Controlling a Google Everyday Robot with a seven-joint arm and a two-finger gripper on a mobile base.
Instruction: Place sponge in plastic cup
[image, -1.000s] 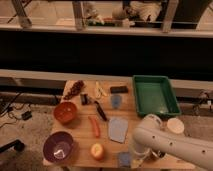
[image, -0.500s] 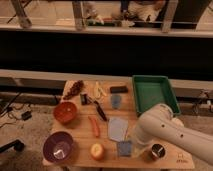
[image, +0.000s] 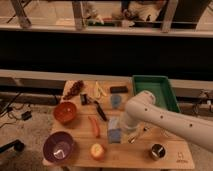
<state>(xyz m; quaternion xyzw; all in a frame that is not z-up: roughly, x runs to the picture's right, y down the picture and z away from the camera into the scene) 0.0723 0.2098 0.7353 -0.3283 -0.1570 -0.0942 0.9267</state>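
My gripper (image: 123, 134) is down low over the front middle of the wooden table (image: 80, 162). Its jaws are squeezed tight, and they look pinched on the sponge (image: 115, 135), a small blue-grey block at the left tip of the gripper. I cannot see the finger ends well, because the fat white arm (image: 150, 114) covers most of them. The sponge is over the near edge of a flat pale-blue sheet (image: 113, 123), and I cannot tell if it touches the sheet. The arm comes in from the right side and bends over the table. The plastic cup (image: 116, 101) is light blue and stands upright farther back, behind the sheet and apart from the sponge. Nothing is in the gap between the cup and the sheet. Just left of the sheet lies a long orange-red vegetable (image: 94, 126), and behind that a black-handled tool (image: 100, 111). Near the front edge sits an apple (image: 97, 150), and at the front left corner a purple bowl (image: 59, 146). A red bowl (image: 65, 112) is behind the purple one. On the front right stands a shiny metal cup (image: 158, 151). A green tray (image: 150, 81) lies at the back right, partly under the arm. At the back I see dark grapes (image: 75, 89), a banana (image: 100, 90) and a small black block (image: 118, 90).
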